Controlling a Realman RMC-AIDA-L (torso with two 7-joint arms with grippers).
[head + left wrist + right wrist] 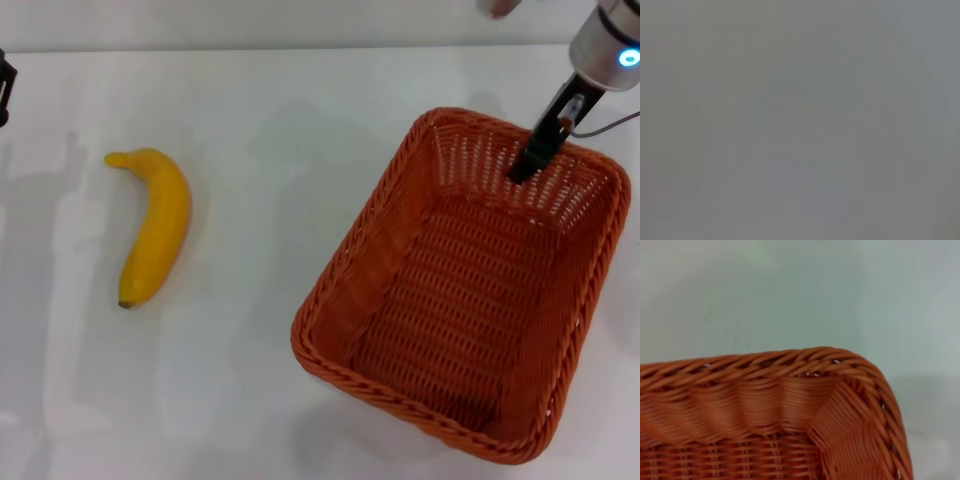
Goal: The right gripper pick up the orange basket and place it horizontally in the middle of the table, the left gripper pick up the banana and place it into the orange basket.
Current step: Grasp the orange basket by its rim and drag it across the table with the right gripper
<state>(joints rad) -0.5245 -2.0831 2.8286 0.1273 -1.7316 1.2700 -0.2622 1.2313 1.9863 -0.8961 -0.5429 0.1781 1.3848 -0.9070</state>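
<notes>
Right gripper (pixel 528 160): in the head view it hangs from its silver wrist with the glowing blue ring at the top right and reaches down over the far wall of the basket (pixel 400 250). One dark finger (pixel 535 150) shows inside the basket, against the inner face of that far wall. Whether the fingers clamp the wall cannot be told from this view.

Basket: it stands upright on the table (pixel 260 400) in the right half of the view, turned at an angle to the table edge, with nothing in it. Its near corner lies toward the bottom right.

Banana (pixel 155 225): it lies flat on the table in the left half, well apart from the basket, stem toward the far side and dark tip toward the near side.

Left gripper (pixel 5 85): only a small black part shows at the far left edge, well apart from the banana. Its finger state cannot be told.

Left wrist view: a uniform grey field; nothing can be made out.

Right wrist view: one rounded corner of the basket (pixel 790 405) fills the lower part, with braided rim and woven wall, and the table (pixel 800 295) lies beyond it. No fingers show here.
</notes>
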